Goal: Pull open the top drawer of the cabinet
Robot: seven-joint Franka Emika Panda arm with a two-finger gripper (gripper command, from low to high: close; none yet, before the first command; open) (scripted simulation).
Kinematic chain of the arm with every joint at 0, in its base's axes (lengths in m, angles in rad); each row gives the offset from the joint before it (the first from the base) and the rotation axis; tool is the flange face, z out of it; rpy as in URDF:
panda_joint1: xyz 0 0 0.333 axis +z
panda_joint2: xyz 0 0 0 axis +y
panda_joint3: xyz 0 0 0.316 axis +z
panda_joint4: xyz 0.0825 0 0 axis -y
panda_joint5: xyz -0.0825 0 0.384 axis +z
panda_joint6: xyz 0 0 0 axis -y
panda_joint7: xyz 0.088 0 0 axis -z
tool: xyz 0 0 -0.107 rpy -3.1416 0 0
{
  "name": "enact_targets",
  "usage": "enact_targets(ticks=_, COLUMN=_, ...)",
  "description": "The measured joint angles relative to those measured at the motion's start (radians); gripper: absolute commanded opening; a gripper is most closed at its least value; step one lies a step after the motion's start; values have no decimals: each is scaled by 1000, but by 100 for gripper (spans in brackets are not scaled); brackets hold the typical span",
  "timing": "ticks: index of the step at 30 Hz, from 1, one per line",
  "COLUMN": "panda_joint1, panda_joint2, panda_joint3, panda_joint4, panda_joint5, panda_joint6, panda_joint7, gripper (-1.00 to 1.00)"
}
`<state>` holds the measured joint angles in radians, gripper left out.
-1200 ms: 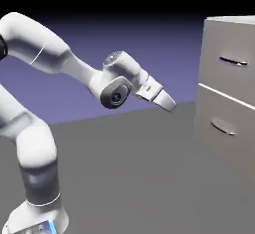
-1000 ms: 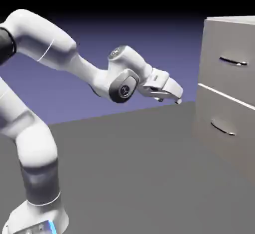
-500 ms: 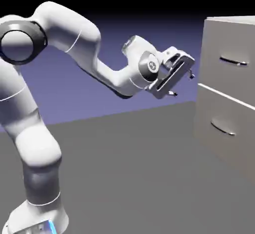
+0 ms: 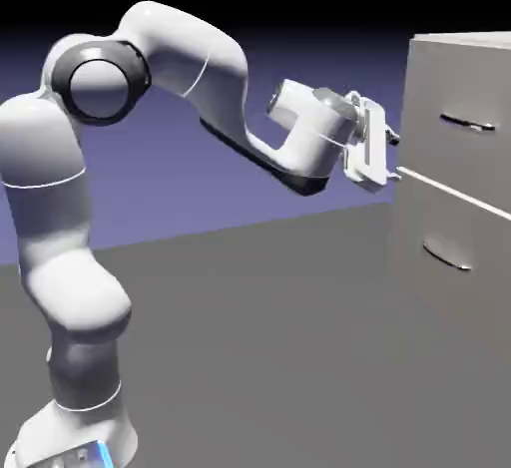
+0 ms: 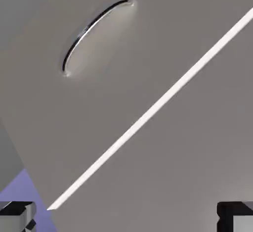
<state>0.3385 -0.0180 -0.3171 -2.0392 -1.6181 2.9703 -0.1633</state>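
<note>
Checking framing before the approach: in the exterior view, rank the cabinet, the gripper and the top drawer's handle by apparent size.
1. The cabinet, cut by the frame.
2. The gripper, open, nearer the camera perhaps, so unsure.
3. The top drawer's handle, a thin bar.

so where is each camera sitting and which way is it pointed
Exterior view: fixed, beside the robot, looking across the grey floor at the tall light-grey cabinet on the right; the whole white arm shows, its open gripper level toward the cabinet front, short of it.
Hand view: on the hand, looking along the gripper at the cabinet front, rolled so the pale seam between drawers runs diagonally; only the two grey fingertips show.
Shared: the top drawer and its thin curved metallic handle, plus the seam below it.
</note>
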Motion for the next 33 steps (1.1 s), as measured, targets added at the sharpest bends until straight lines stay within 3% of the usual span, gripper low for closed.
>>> enact_targets(ticks=28, panda_joint1=245, panda_joint2=415, panda_joint3=-239, panda_joint4=580, panda_joint5=-1218, panda_joint6=-50, panda_joint7=-681, gripper=0)
enact_targets(ticks=33, panda_joint1=207, panda_joint2=492, panda_joint3=-227, panda_joint4=698, panda_joint5=-1229, panda_joint6=-10, panda_joint7=-676, gripper=0)
